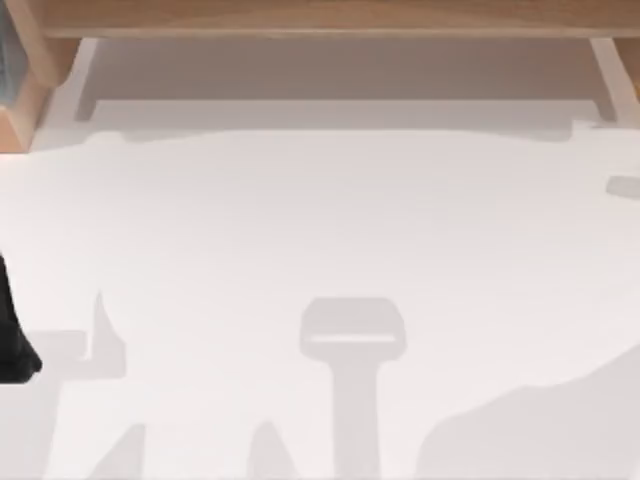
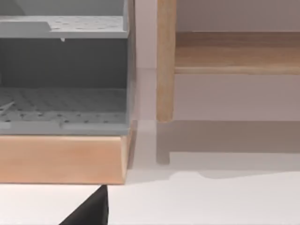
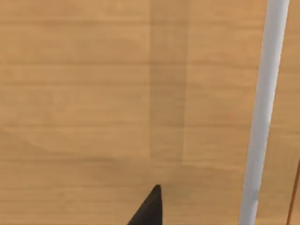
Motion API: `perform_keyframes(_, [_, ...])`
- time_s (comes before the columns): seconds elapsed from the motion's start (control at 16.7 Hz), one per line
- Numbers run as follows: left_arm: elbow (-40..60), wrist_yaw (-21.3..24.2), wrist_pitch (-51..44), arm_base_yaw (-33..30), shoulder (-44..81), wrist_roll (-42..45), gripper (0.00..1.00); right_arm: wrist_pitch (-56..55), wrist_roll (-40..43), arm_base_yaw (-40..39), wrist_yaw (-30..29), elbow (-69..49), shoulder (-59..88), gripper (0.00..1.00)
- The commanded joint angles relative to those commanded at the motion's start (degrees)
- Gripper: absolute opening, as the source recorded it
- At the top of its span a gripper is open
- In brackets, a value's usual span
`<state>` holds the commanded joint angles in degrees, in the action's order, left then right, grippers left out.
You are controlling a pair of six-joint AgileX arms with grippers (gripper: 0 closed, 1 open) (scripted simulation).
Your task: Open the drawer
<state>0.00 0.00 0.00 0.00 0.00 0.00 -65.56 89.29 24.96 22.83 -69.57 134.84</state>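
Facing a stiff light-wood drawer front, probably sliding heavily; gripping best at the slim white bar handle at frame right. Showing one dark right gripper fingertip at bottom centre, finger state impossible to tell. Left gripper parking low, fingers likewise unclear.

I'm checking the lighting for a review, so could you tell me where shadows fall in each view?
Top view: soft grey arm-shaped shadows spread across the white table, one with a blocky head near the middle. Left wrist view: the wooden post casts a shadow across the surface beside it. Right wrist view: a faint darker vertical band crosses the wooden panel, left of the pale bar.
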Motion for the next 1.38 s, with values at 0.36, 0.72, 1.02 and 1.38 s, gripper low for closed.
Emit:
perform_keyframes(0.36, [0.0, 0.0, 0.0, 0.0, 0.0, 0.0, 1.00, 0.0, 0.0, 0.0, 0.0, 0.0, 0.0, 0.02])
perform_keyframes(0.72, [0.0, 0.0, 0.0, 0.0, 0.0, 0.0, 1.00, 0.0, 0.0, 0.0, 0.0, 0.0, 0.0, 0.00])
perform_keyframes(1.02, [0.0, 0.0, 0.0, 0.0, 0.0, 0.0, 1.00, -0.4, -0.1, 0.4, 0.2, 0.9, -0.4, 0.00])
perform_keyframes(1.38, [0.0, 0.0, 0.0, 0.0, 0.0, 0.0, 1.00, -6.2, -0.2, 2.9, 2.7, 11.6, -5.1, 0.00])
